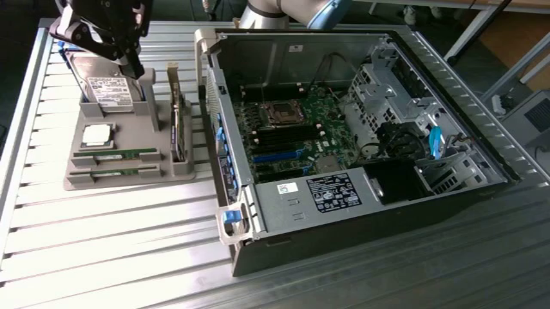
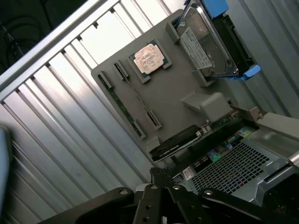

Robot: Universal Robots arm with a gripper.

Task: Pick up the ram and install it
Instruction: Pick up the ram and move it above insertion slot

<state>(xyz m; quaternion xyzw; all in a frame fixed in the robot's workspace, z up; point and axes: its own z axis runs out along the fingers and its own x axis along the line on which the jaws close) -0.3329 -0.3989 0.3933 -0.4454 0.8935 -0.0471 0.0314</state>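
Green and narrow, the ram [image 1: 114,154] stands on edge in a slot of the grey tray [image 1: 129,135] on the bench [image 1: 103,244], at the end far from the hard drive [image 1: 107,90]. It carries a pale label, and a 2nd stick lies just beside it. The gripper [image 1: 133,66] hangs over the hard drive, well apart from the ram, clenched on nothing.

From the wrist view, the gripper [image 2: 161,176] has its fingers pressed together. The ram [image 2: 122,107] shows edge-on, thin and dark green, near the CPU [image 2: 148,58].
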